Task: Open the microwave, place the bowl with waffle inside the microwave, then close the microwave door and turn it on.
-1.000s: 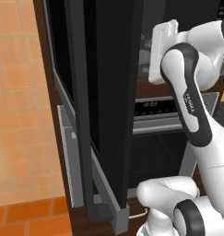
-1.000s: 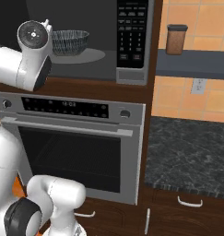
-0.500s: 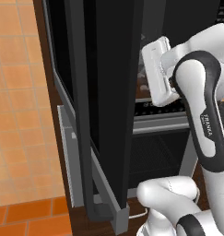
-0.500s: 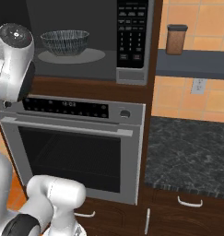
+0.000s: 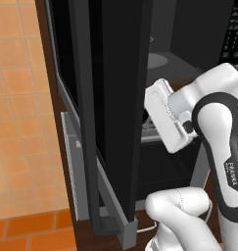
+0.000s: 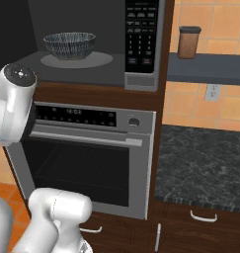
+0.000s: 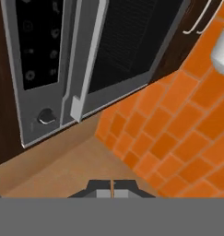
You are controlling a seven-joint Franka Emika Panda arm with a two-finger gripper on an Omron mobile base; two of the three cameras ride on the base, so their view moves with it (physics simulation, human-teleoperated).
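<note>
One bowl (image 6: 69,45) sat on the round turntable (image 6: 77,60) inside the microwave (image 6: 99,44). Its microwave door (image 5: 113,88) stood wide open. The gripper (image 7: 112,185) was clenched on nothing.

microwave door (image 5: 110,98) cut off at top

Oven (image 7: 85,60) front seen tilted, above orange floor tiles (image 7: 178,138).
Gripper (image 7: 113,185) tips touch, holding nothing.

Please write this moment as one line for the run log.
gripper: shut, empty, out of the microwave | bowl: on the turntable inside | microwave door: open | next: close the door
</note>
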